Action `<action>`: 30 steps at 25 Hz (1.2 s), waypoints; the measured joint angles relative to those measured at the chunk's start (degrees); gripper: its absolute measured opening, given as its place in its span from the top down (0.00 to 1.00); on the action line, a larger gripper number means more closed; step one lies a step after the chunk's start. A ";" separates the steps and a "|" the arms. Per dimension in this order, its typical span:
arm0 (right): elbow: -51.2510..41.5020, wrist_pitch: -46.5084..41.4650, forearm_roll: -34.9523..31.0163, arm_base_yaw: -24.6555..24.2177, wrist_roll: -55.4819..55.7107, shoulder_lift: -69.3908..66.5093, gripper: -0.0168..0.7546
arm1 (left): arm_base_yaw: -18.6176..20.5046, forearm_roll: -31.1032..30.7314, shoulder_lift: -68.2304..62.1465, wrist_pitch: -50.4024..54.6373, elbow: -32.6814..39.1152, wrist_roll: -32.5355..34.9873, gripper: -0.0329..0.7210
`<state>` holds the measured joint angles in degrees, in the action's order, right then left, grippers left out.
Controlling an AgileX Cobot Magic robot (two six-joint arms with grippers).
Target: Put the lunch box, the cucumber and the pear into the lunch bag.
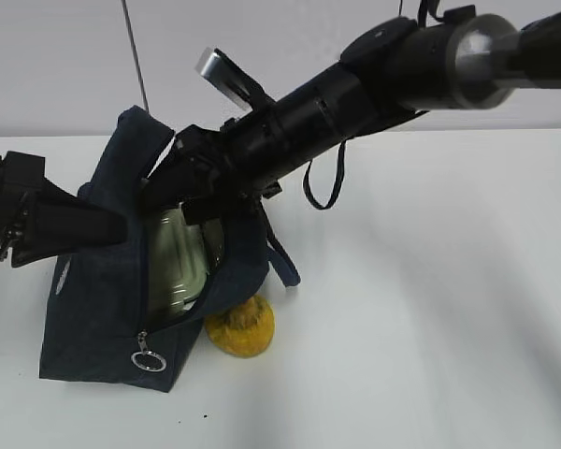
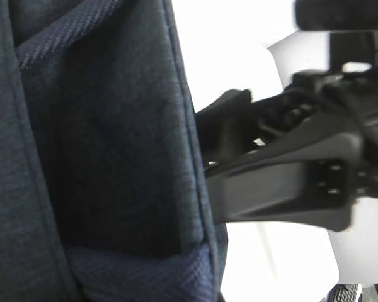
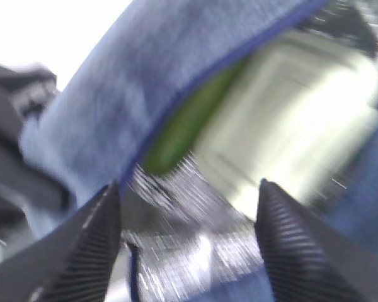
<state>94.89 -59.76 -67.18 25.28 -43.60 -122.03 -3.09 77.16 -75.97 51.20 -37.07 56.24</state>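
Inside lunch bag [image 1: 103, 290], lunch box [image 1: 176, 262] seemingly upright

Matt woven cloth lunch bag [image 1: 93, 290], shiny metal ring pull [image 1: 149, 359], glossy lunch box [image 1: 178, 257].

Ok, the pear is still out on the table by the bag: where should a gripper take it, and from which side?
Grip the pear across its round yellow body, coming down from above on its right, open-table side. Its left side sits against the lunch bag, so a finger has little room there. The stubby top looks too small to pinch. The right gripper is open, at the bag's mouth.
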 joint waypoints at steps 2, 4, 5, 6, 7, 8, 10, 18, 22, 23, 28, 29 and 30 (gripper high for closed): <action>1.42 -0.39 3.44 -0.08 0.41 1.50 0.26 | 0.00 0.00 0.00 0.00 0.00 0.00 0.98; 2.62 -0.92 8.38 -0.08 1.65 3.29 0.27 | 0.00 0.00 0.00 0.05 0.00 0.00 0.98; 3.10 -1.32 11.51 -0.08 2.60 4.43 0.28 | 0.00 0.00 0.00 0.05 0.00 0.00 0.98; 3.39 -1.60 14.22 -0.08 3.44 5.67 0.30 | 0.00 0.00 0.00 0.05 0.00 0.00 0.98; 3.53 -2.11 17.38 -0.08 4.12 6.71 0.32 | 0.00 0.00 0.00 0.05 0.00 0.00 0.98; 3.53 -2.72 19.80 -0.08 4.75 7.92 0.35 | 0.00 0.00 0.00 0.05 0.00 0.00 0.98; 3.55 -4.03 24.32 -0.08 5.83 10.11 0.41 | 0.00 0.00 0.00 0.05 0.00 0.00 0.98; 3.55 -10.16 30.67 -0.08 9.57 15.21 0.59 | 0.00 0.32 0.00 0.05 0.00 0.00 0.98; 0.97 -10.16 32.05 0.14 11.92 16.70 0.60 | 0.00 0.58 0.00 0.00 0.00 0.00 0.98; -0.33 -10.16 32.71 0.14 12.06 17.17 0.61 | 0.00 0.62 0.00 0.00 0.00 0.00 0.98; -9.62 -10.16 34.46 0.36 12.27 21.45 0.65 | 0.00 0.80 0.00 0.00 0.00 0.00 0.98; -11.53 -10.16 34.63 0.46 12.27 22.53 0.66 | 0.00 0.80 0.00 0.00 0.00 0.00 0.98; -13.86 -10.16 34.92 0.44 12.27 23.44 0.66 | 0.00 0.81 0.00 0.00 0.00 0.00 0.98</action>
<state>81.03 -69.91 -32.26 25.71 -31.33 -98.59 -3.09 77.97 -75.97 51.20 -37.07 56.24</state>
